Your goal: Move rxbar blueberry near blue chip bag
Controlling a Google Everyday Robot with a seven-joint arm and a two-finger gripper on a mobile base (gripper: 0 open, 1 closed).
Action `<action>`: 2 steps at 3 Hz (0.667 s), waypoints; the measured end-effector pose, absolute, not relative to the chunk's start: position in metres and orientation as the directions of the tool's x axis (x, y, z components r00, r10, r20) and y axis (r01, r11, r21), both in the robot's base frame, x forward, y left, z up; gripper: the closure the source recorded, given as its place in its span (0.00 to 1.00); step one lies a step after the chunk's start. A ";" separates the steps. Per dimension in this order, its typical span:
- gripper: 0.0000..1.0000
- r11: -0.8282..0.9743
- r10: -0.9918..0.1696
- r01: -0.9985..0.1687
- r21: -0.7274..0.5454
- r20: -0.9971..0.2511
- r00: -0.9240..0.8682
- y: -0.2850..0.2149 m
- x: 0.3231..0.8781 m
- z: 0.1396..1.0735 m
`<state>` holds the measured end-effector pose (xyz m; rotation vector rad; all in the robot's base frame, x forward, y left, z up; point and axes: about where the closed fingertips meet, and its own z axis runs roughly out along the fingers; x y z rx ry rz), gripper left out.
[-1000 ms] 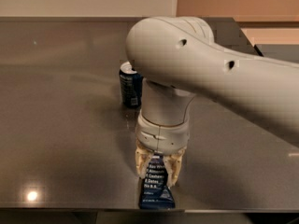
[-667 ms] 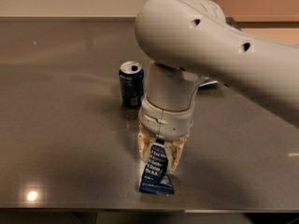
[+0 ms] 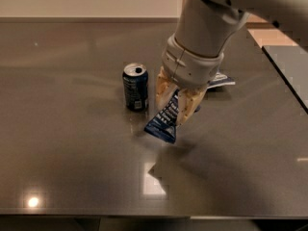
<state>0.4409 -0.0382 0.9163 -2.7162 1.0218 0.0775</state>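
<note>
Though the table (image 3: 62, 167) bears no bar, we judge transport well along. The arm (image 3: 207, 28) hides most of the blue chip bag (image 3: 222, 80); soda can (image 3: 135, 88) just left. Gripper (image 3: 174, 110) above mid-table, fingers pinched on the rxbar blueberry (image 3: 162, 124), tilted, airborne. Left: set down by bag. A second ago bar was by the front edge.

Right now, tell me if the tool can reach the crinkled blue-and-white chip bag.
Probably yes. The tool, shut on the small navy bar wrapper, hangs close beside the crinkled blue-and-white chip bag; the blue soda can stands clear on the opposite side.
</note>
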 end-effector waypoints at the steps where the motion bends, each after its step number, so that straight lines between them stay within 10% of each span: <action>1: 1.00 -0.584 -0.768 -0.762 -0.278 -0.114 0.630 -0.063 0.487 0.945; 2: 1.00 -0.466 -0.852 -0.825 -0.319 -0.087 0.516 -0.096 0.523 0.960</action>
